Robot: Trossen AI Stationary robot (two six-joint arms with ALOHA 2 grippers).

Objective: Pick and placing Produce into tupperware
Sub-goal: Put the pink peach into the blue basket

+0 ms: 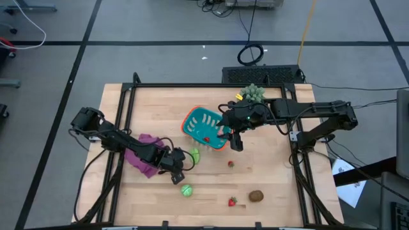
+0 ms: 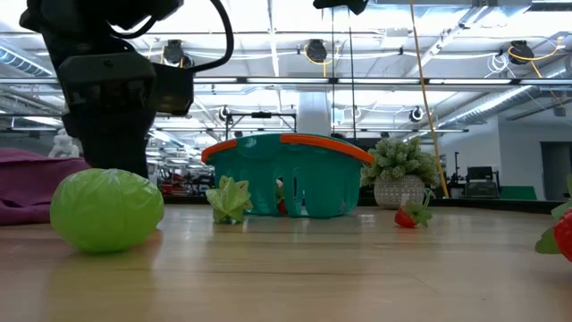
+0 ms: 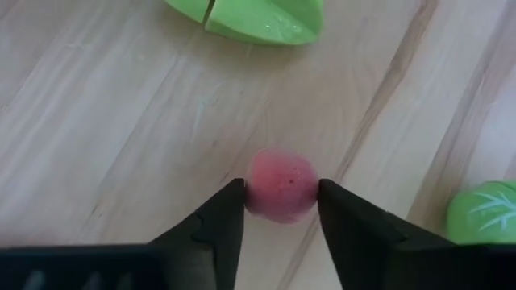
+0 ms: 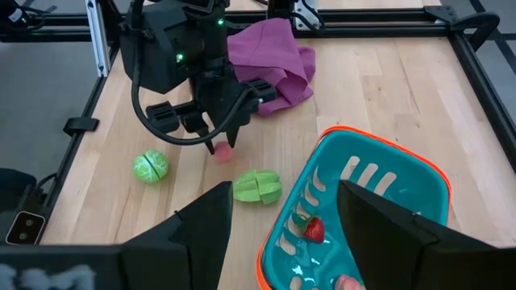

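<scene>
My left gripper [image 1: 178, 175] stands near the table's front left, shut on a small pinkish-red round piece of produce [image 3: 280, 186]. Beside it lie a split pale-green piece [image 4: 257, 187] and a round green piece [image 1: 186, 190]. The teal tupperware [image 1: 206, 128] with its orange rim sits mid-table, with a red strawberry piece [image 4: 314, 229] inside. My right gripper [image 1: 235, 140] hangs open above the tupperware's right side. Two more strawberries [image 1: 231, 164] [image 1: 232, 202] and a brown kiwi piece [image 1: 256, 195] rest on the wood. My left gripper pinches the pinkish-red piece by its two opposite sides [image 3: 251, 187] between its two fingertips [image 3: 226, 211]. The fingers slant steeply down at it from the table's left. The piece sits low at the tabletop [image 4: 222, 151]; whether it is lifted clear, I cannot tell.
A purple cloth [image 1: 144, 154] lies under the left arm, left of the gripper. A spiky pale-green plant ball [image 1: 254, 94] stands in a pot at the far edge. Black frame rails [image 1: 121, 128] run along the table's sides. Bare wood shows between the tupperware and the front edge.
</scene>
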